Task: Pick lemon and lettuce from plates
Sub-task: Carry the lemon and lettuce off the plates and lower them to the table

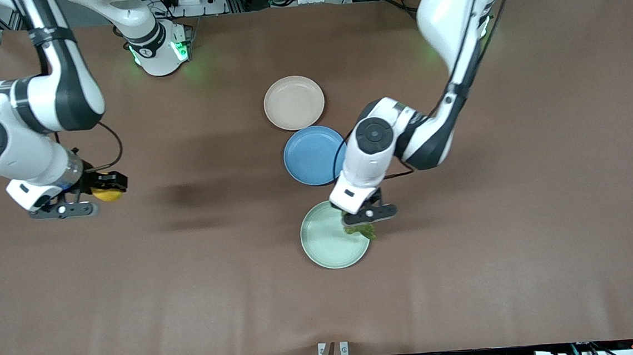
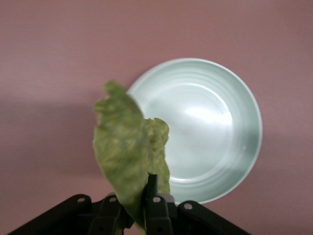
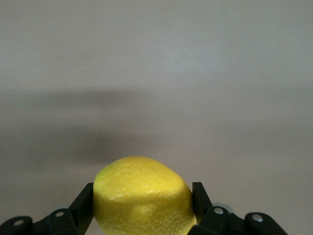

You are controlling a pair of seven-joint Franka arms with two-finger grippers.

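My left gripper (image 1: 361, 224) is shut on the lettuce (image 1: 360, 231), a crinkled green leaf, and holds it over the rim of the mint green plate (image 1: 324, 244). In the left wrist view the lettuce (image 2: 124, 149) hangs from the gripper (image 2: 142, 193) beside that plate (image 2: 215, 127). My right gripper (image 1: 103, 191) is shut on the yellow lemon (image 1: 107, 195) over bare table toward the right arm's end. The lemon (image 3: 142, 196) fills the gripper (image 3: 143, 203) in the right wrist view. The beige-pink plate (image 1: 293, 102) lies bare, farther from the front camera.
A blue plate (image 1: 313, 155) lies between the beige-pink and mint green plates, partly under my left arm. The rest of the brown table is open on both sides.
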